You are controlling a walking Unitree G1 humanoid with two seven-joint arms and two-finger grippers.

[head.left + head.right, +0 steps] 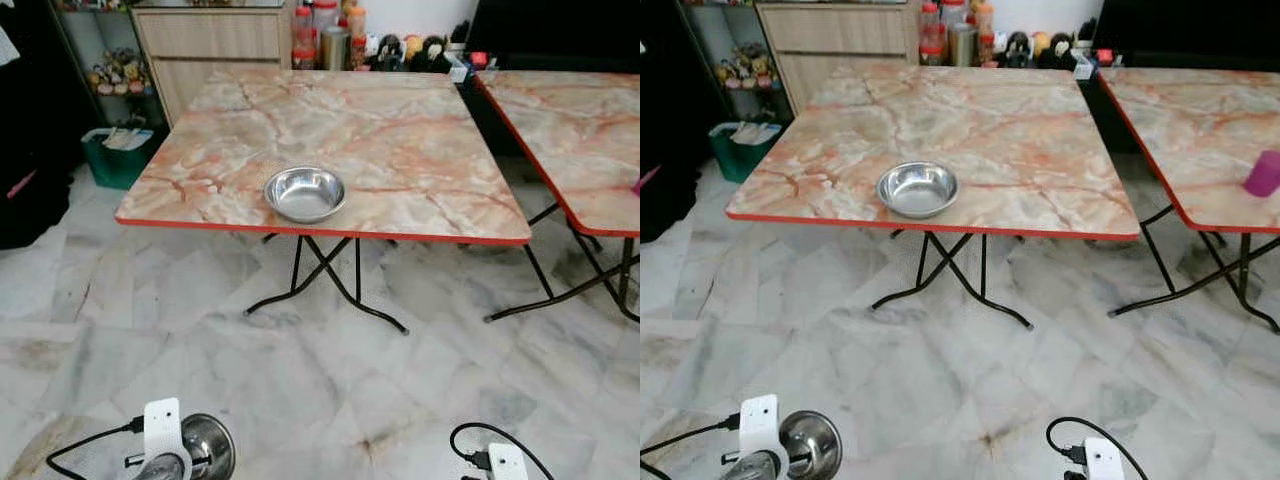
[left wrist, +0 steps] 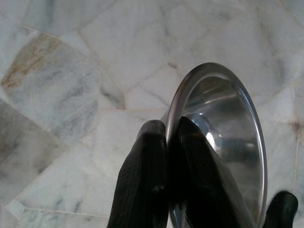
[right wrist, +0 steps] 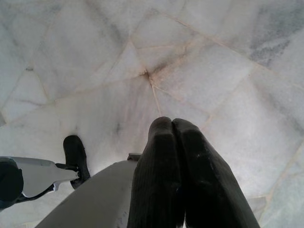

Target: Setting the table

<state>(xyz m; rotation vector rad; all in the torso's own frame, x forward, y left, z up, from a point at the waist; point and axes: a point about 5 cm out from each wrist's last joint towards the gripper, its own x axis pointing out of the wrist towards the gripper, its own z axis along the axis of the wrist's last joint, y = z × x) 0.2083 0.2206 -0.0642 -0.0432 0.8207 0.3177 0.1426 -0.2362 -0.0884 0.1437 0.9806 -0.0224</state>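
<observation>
Steel bowl (image 2: 223,142) is clamped by its rim in your left gripper (image 2: 172,130), low above the marble floor (image 1: 300,390). Your right gripper (image 3: 173,124) hangs with fingers pressed together. Ahead, another bowl (image 1: 304,192) sits near the marble-patterned table's (image 1: 400,140) front edge.

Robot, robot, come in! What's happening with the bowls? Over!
Left gripper shut on steel bowl's rim, low over floor. Right gripper shut, empty. Second steel bowl on marble table. Path clear.

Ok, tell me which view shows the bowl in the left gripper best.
The left wrist view: the held bowl looms close, its rim pinched between the left gripper fingers. Both eye views catch it small at the bottom edge, partly behind the wrist.
</observation>
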